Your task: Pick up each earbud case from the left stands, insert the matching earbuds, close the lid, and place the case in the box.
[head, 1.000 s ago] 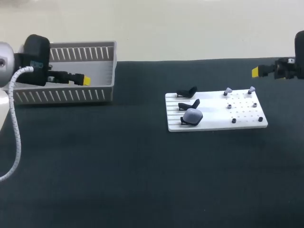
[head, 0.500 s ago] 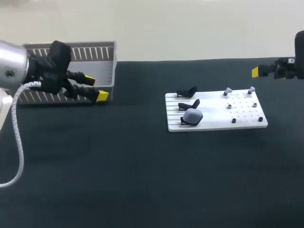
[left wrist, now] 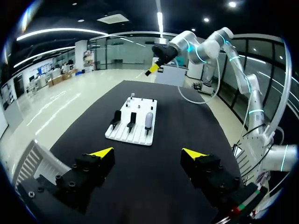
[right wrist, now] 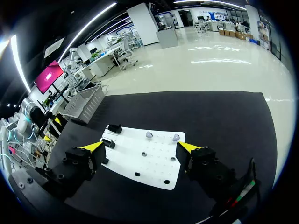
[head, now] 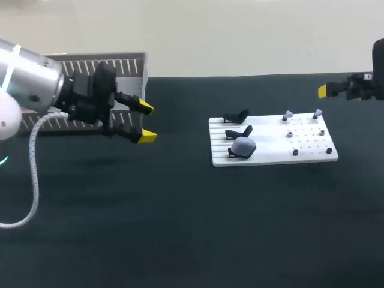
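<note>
Well, the black table carries everything, and the layout suits two arms. The grey slatted box sits at the far left corner, on my left arm's side, so I judge finished cases can be dropped there without crossing the work. The white board lies right of the middle, well apart from the box, where either arm should reach it.

My left tool hangs above the table just off the box's right end. Its fingers are spread wide and hold nothing, and it points toward the board, which looks well placed for going after a case. My right tool sits high at the far right edge, also spread and empty, looking down over the board. It is presumably parked clear until earbuds need picking.

On the board's left side the far stand and the middle stand are bare. The only earbud case I can see, pale grey and rounded, rests on the nearest stand, propped up so fingers can take it from the sides. On the board's right side, one pale earbud and a second earbud sit on pegs in the far row, apart so each can be pinched alone. I cannot tell whether the box holds any cases.
</note>
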